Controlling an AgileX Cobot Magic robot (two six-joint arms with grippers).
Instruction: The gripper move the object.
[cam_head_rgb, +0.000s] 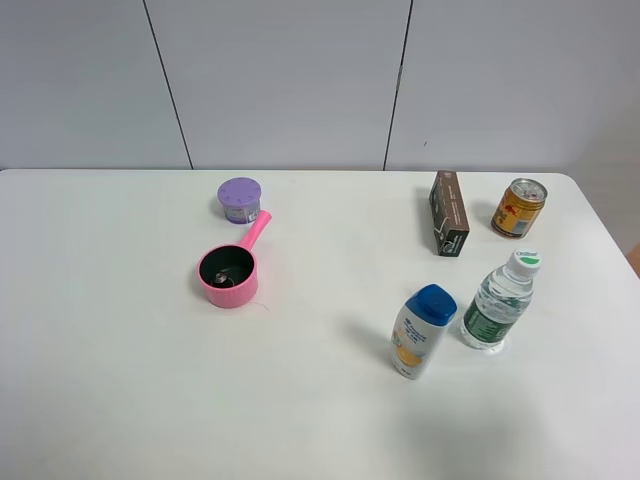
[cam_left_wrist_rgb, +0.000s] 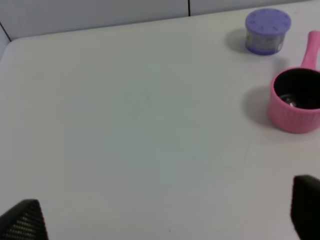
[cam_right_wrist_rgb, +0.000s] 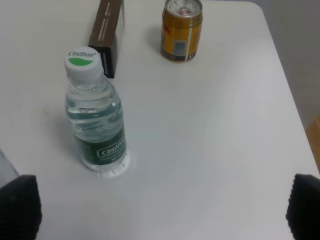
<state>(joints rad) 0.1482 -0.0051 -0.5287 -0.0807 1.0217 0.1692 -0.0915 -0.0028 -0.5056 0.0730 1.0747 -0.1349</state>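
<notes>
From the high exterior camera, a white desk (cam_head_rgb: 120, 400) carries seven things and neither arm shows. Left of centre stands a pink saucepan (cam_head_rgb: 229, 275), its handle pointing up toward a purple round container (cam_head_rgb: 240, 200) just beyond it. Inside the pan's dark bowl lies the object (cam_head_rgb: 224, 279), a tiny dark piece with a faint glint. On the right side a brown box (cam_head_rgb: 449, 213) lies flat, a gold can (cam_head_rgb: 519, 208) stands beside it, and nearer the front a water bottle (cam_head_rgb: 498, 301) with a white cap stands just beside a white bottle with a blue cap (cam_head_rgb: 422, 332).

In the left wrist view, the left hand (cam_left_wrist_rgb: 165, 212) shows only two black fingertips at the frame's lower corners, set wide apart over bare desk and holding nothing. The pink saucepan (cam_left_wrist_rgb: 295, 106) sits far off, the object (cam_left_wrist_rgb: 290, 101) a small glinting spot in its bowl, the purple container (cam_left_wrist_rgb: 267, 31) beyond.

In the right wrist view, the right hand (cam_right_wrist_rgb: 165, 207) likewise has its fingertips spread wide, empty. The water bottle (cam_right_wrist_rgb: 96, 120) stands upright ahead, the brown box (cam_right_wrist_rgb: 107, 35) behind it, the gold can (cam_right_wrist_rgb: 181, 30) apart from both
</notes>
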